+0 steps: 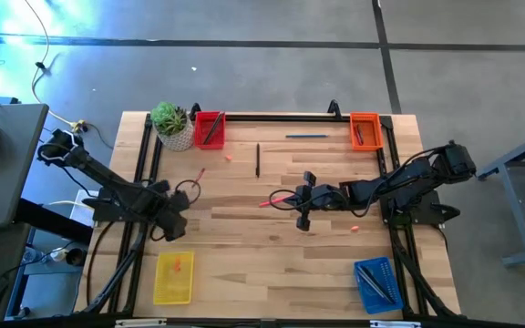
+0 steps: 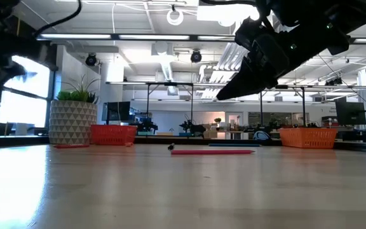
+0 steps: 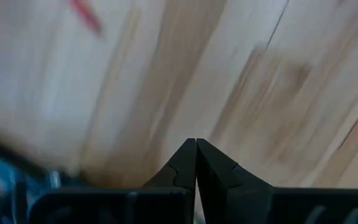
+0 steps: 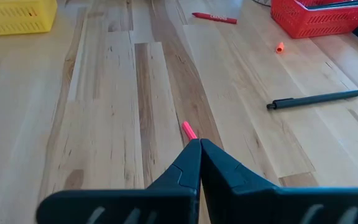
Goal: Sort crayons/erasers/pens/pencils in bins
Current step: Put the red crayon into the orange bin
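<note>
Right wrist view: red crayon (image 4: 214,17) bears unreadable dark lettering.

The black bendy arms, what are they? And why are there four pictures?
They are two robot arms sorting things on a wooden table into bins. One picture looks down from above, one looks across at table height, and two come from cameras on the wrists. The left arm's fingers and the right arm's fingers are shut, holding nothing. The right ones hang just above a long pink stick. A black pen and a small orange eraser lie nearby. The bins are red, orange, yellow and blue.
</note>
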